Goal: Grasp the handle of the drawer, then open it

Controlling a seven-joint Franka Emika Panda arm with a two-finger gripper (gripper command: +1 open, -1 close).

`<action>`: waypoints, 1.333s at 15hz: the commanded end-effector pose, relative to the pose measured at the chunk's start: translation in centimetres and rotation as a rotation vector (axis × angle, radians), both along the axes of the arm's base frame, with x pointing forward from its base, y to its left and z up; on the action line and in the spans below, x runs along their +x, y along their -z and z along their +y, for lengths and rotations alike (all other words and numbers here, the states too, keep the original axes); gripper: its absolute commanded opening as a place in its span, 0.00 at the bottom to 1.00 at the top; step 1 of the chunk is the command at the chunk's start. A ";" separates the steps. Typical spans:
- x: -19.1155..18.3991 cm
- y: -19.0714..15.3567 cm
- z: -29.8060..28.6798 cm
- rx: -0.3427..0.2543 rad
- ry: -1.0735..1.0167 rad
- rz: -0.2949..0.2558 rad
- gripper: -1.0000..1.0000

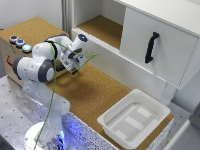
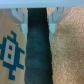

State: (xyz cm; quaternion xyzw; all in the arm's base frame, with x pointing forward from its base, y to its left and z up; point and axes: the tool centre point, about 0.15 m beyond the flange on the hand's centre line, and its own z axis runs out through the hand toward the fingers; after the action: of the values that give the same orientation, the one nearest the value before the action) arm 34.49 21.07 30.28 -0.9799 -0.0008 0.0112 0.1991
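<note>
The drawer (image 1: 155, 42) is a large white flat-fronted box at the exterior view's upper right. Its slim black handle (image 1: 151, 47) stands upright on the front panel. My gripper (image 1: 74, 69) hangs over the cork surface, well off to the exterior view's left of the drawer and apart from the handle. In the wrist view the gripper (image 2: 39, 17) is open and empty, its two pale fingers (image 2: 20, 15) spread wide. A dark band (image 2: 39, 50) runs between them over the cork. The handle and drawer are out of the wrist view.
A shallow white plastic tray (image 1: 134, 118) sits on the cork board (image 1: 95, 90) near its front corner. An open shelf (image 1: 102, 30) lies beside the drawer. Three round buttons (image 1: 20, 43) sit on a box at the far left. A blue printed figure (image 2: 11, 52) shows beside the dark band.
</note>
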 end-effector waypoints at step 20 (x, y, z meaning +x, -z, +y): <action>-1.4 6.4 -5.8 -0.038 -0.023 0.042 1.00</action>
State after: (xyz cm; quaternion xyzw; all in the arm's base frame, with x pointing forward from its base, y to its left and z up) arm 34.03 18.14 30.15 -0.9810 0.0129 0.0065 0.1936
